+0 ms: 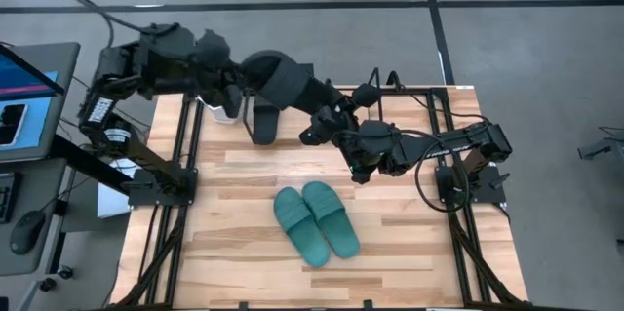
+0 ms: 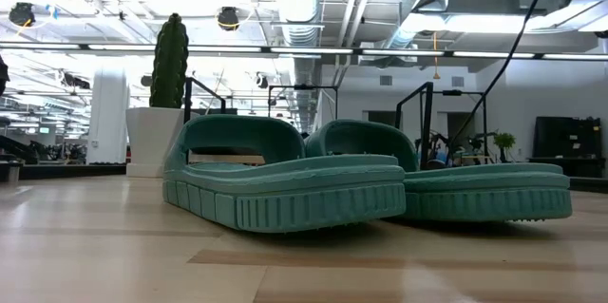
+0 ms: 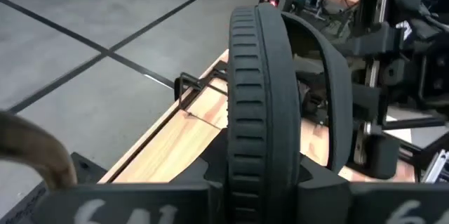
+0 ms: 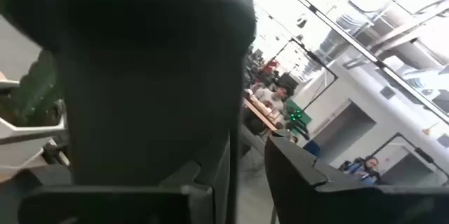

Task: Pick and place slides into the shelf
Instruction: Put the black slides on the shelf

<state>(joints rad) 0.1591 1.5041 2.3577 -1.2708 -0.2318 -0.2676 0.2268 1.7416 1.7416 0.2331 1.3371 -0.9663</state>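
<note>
My left gripper [image 3: 256, 189] is shut on a matte black slide [image 1: 285, 79], held in the air over the table's far middle. In the left wrist view its ribbed sole edge [image 3: 256, 76] faces me, with the strap [image 3: 338, 90] to one side. My right gripper [image 1: 327, 124] reaches in from the right, right beside that slide's end. A large dark shape [image 4: 140, 69] fills much of the right wrist view. A second dark slide [image 1: 261, 121] stands near the far side. Two teal slides [image 1: 314, 221] [image 2: 285, 184] lie side by side on their soles. Thin black shelf rods [image 3: 189, 80] run along the far edge. My left gripper pinches the black slide across its sole [image 3: 256, 164], one finger on each flat side. The slide stands on edge in the hold, running away from the fingers, and is lifted clear of the table.
Black frame rails [image 1: 180, 170] [image 1: 458, 184] run along the table's left and right sides. A monitor [image 1: 24, 97] and a mouse sit off the left edge. Bare wood [image 1: 234, 243] lies around the teal pair. A potted cactus [image 2: 169, 66] stands on the table near the far edge.
</note>
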